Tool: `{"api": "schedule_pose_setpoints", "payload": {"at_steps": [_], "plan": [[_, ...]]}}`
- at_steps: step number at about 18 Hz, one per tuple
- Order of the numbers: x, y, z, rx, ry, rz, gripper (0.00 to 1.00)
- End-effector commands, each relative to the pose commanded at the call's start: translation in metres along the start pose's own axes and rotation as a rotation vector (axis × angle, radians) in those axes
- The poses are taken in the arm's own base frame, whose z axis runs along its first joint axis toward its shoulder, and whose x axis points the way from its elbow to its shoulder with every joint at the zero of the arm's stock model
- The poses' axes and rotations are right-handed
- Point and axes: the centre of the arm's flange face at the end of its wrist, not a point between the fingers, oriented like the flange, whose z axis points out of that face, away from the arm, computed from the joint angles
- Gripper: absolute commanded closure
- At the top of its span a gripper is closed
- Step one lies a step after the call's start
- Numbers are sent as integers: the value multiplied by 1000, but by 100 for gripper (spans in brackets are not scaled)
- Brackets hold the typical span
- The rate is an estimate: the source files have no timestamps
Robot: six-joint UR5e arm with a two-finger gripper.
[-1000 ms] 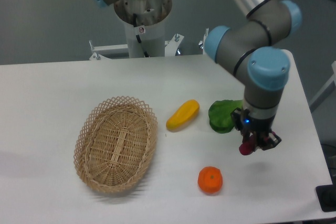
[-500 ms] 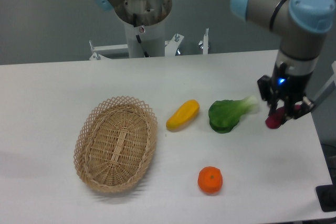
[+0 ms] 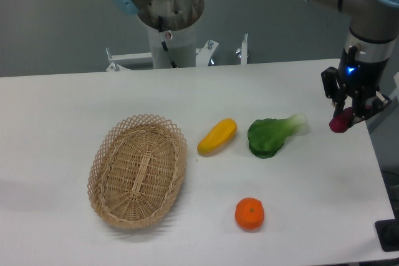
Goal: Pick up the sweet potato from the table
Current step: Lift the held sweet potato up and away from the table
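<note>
Gripping the sweet potato between its 2 fingers, the hand hangs above the desk, to the right of the green vegetable. Left of that vegetable lies a yellow fruit, farther left a wicker basket, and below the vegetable an orange, all apart.

Basket on the left half of the table, long fruit right of it near the middle, leafy vegetable further right, orange toward the front edge, claw holding sweet potato above the right edge
</note>
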Motion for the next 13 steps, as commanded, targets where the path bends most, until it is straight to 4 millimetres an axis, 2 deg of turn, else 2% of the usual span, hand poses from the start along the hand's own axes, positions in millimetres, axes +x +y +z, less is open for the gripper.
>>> {"api": "schedule_pose_setpoints", "payload": {"at_steps": [13], "plan": [[0, -5, -3, 5, -9, -5, 84]]}}
